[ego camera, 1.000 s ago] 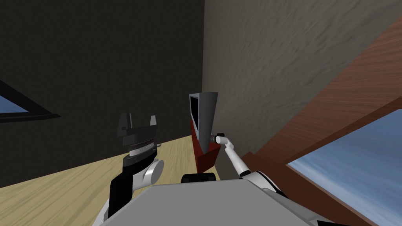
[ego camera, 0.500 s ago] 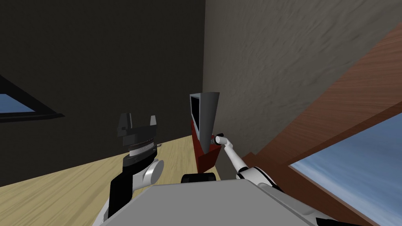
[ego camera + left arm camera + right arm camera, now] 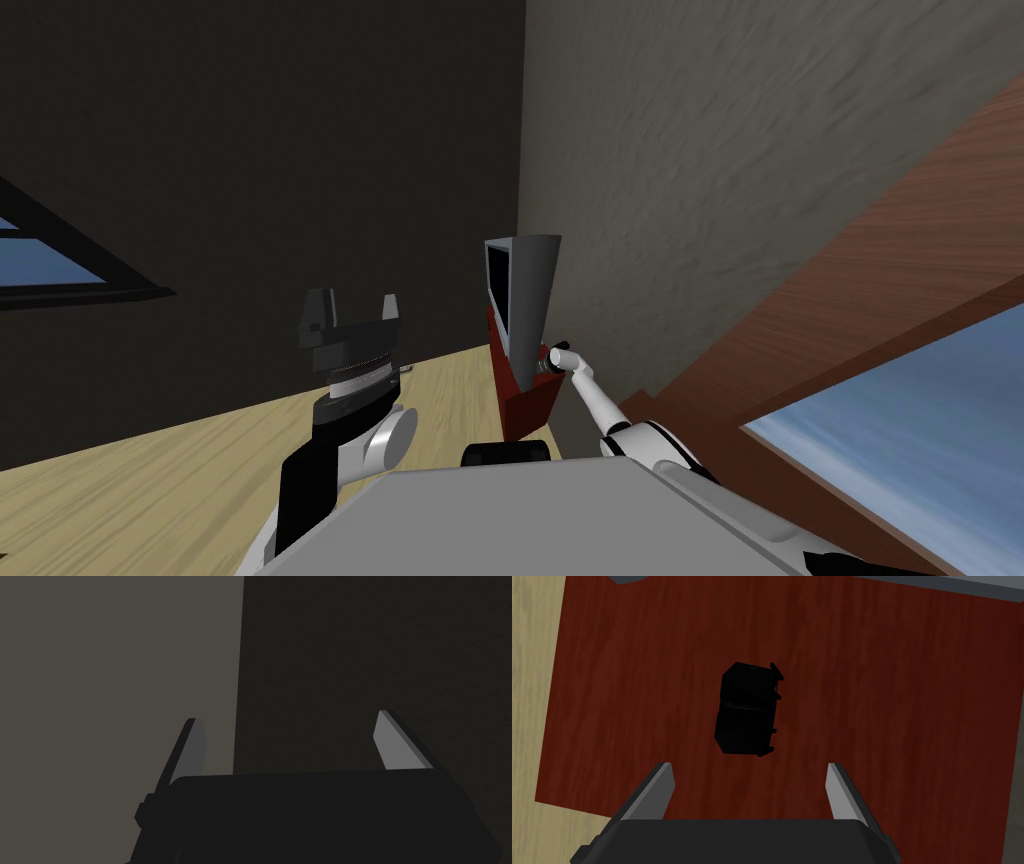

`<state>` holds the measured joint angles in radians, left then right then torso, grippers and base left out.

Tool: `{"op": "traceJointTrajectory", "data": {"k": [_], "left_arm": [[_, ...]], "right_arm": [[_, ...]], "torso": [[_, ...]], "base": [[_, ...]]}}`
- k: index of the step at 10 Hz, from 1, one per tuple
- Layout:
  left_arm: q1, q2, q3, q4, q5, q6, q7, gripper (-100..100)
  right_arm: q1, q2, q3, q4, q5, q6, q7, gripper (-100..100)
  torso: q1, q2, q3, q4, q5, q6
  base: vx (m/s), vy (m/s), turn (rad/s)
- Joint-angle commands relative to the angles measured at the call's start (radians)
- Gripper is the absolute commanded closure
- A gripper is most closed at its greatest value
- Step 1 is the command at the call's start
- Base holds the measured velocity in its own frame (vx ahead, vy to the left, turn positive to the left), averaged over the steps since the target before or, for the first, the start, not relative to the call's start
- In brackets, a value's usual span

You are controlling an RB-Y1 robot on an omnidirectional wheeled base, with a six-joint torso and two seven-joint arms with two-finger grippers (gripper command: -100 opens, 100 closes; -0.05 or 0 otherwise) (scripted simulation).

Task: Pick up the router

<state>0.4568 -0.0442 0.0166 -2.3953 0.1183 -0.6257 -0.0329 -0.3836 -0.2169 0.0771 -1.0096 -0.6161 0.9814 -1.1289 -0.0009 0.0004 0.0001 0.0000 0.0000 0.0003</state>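
Router (image 3: pixel 747 711): black box, lying on red-brown wood counter (image 3: pixel 912 701), about mid-surface, well in from every edge. Right end effector (image 3: pixel 749 767) hovers above it, 2 fingers apart, not touching; router sits just past the fingertips, in line with the gap between them. Grey monitor (image 3: pixel 525 295) stands on same counter. Light wood floor (image 3: pixel 537 676) shows past 1 counter edge. Left end effector (image 3: pixel 350 308) raised off to the side, well apart from the counter, fingers spread.

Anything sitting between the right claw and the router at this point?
No. In the right wrist view, the stretch from the open right claw to the black router is just bare red-brown wooden top.
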Motion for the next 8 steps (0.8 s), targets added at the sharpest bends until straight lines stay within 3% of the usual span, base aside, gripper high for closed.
{"op": "traceJointTrajectory", "data": {"k": [1, 2, 3, 4, 5, 8], "left_arm": [[0.0, 0.0, 0.0, 0.0, 0.0, 0.0, 0.0, 0], [0.0, 0.0, 0.0, 0.0, 0.0, 0.0, 0.0, 0], [0.0, 0.0, 0.0, 0.0, 0.0, 0.0, 0.0, 0], [0.0, 0.0, 0.0, 0.0, 0.0, 0.0, 0.0, 0], [0.0, 0.0, 0.0, 0.0, 0.0, 0.0, 0.0, 0], [0.0, 0.0, 0.0, 0.0, 0.0, 0.0, 0.0, 0]], "right_arm": [[0.0, 0.0, 0.0, 0.0, 0.0, 0.0, 0.0, 0], [0.012, 0.015, -0.007, 0.024, 0.005, -0.03, 0.022, -100], [0.019, 0.024, -0.011, 0.039, 0.009, -0.047, 0.036, -100], [0.01, 0.019, -0.008, 0.034, 0.007, -0.034, 0.025, -100], [0.01, 0.021, -0.008, 0.036, 0.008, -0.038, 0.027, 100], [0.01, 0.021, -0.008, 0.035, 0.008, -0.038, 0.027, 100]], "torso": [[0.0, 0.0, 0.0, 0.0, 0.0, 0.0], [0.0, 0.0, 0.0, 0.0, 0.0, 0.0], [0.0, 0.0, 0.0, 0.0, 0.0, 0.0], [0.001, 0.0, 0.0, 0.0, 0.0, 0.0], [0.0, 0.0, 0.0, 0.0, 0.0, 0.0], [0.0, 0.0, 0.0, 0.0, 0.0, 0.0]], "base": [[0.0, 0.0, 0.0], [0.0, 0.004, -0.011], [0.0, 0.0, 0.0], [0.0, 0.0, 0.0], [0.0, 0.0, 0.0], [0.0, 0.0, 0.0]]}}
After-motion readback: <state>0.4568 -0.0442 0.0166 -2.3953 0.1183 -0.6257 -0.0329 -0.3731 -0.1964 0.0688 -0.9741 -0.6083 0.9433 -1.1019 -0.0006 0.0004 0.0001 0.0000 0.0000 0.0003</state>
